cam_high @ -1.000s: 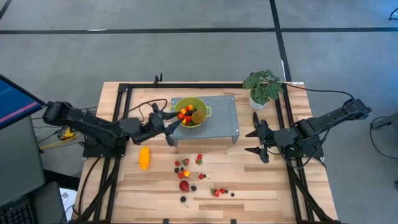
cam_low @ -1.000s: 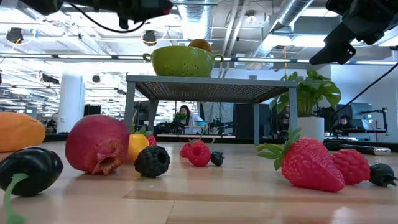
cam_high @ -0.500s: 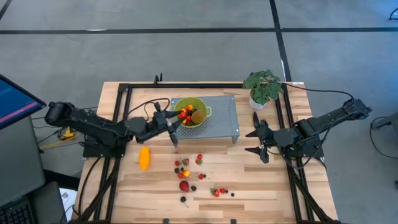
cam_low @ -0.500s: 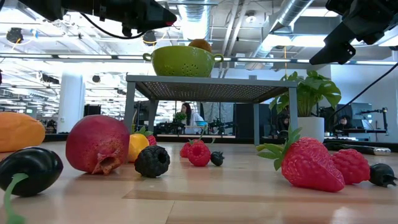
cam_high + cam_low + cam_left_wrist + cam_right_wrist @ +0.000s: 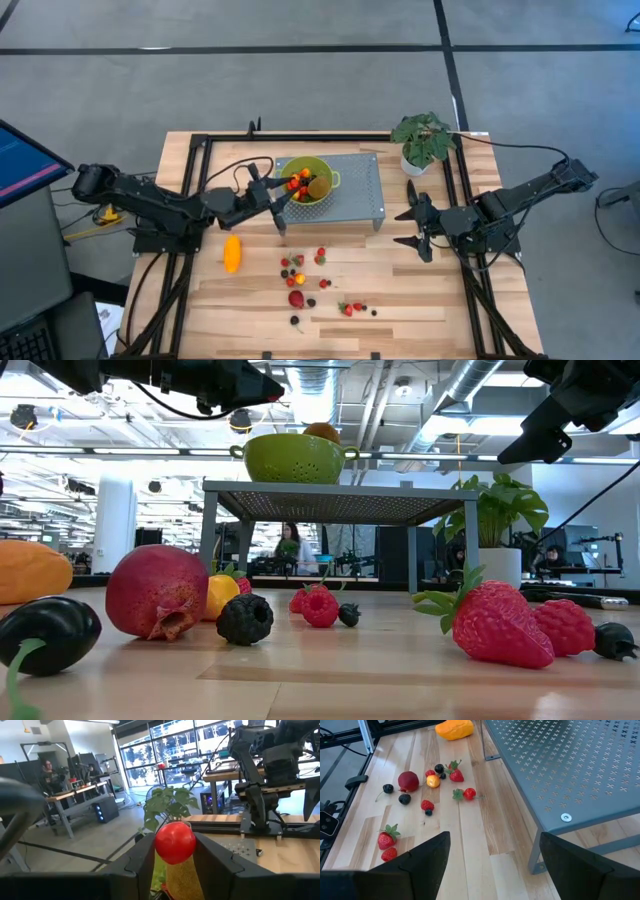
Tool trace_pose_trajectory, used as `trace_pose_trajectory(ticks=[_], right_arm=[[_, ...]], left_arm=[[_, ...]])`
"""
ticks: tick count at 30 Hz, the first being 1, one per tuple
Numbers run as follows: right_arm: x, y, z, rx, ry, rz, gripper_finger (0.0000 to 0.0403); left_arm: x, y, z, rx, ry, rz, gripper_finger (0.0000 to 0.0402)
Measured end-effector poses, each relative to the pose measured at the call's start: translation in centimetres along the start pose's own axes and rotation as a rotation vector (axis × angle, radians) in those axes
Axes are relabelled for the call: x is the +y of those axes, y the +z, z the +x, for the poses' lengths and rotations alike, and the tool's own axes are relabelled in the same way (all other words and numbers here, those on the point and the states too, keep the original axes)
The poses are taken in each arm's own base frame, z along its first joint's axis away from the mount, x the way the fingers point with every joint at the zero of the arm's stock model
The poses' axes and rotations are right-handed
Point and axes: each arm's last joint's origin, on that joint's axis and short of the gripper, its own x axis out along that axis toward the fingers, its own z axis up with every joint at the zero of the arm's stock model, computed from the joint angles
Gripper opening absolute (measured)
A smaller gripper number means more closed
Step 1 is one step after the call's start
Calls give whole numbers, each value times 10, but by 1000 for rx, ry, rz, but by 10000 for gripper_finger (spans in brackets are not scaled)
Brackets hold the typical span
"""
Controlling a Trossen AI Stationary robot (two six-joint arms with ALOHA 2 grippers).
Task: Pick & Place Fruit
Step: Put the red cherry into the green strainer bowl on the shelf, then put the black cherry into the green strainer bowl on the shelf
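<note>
Between the left hand's (image 5: 175, 851) two dark fingers (image 5: 139, 862) sits a small round glossy red fruit (image 5: 174, 842), gripped over the left part of the lime-green colander (image 5: 306, 180) on the grey perforated metal shelf (image 5: 358, 185). Its arm reaches in low from the left; the colander's contents are mostly visible from above. Spread open, the right hand (image 5: 414, 230) waits beyond the shelf's right end, over the wooden tabletop (image 5: 420, 300).

Wooden table (image 5: 420, 300) carries scattered fruit (image 5: 300, 272), grey rack (image 5: 362, 190), potted plant (image 5: 423, 140).
</note>
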Motion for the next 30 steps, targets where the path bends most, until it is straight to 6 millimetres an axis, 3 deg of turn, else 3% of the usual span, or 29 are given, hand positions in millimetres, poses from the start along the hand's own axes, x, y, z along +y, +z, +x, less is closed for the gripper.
trace_pose_trajectory(ticks=[13,20,30], right_arm=[[0,0,0,0,0,0,302],[0,0,0,0,0,0,301],[0,0,0,0,0,0,301]], left_arm=[[2,7,-4,-24,8,-5,224],[-10,22,-18,-85,-104,-44,231],[-48,16,-52,-9,-360,21,231]])
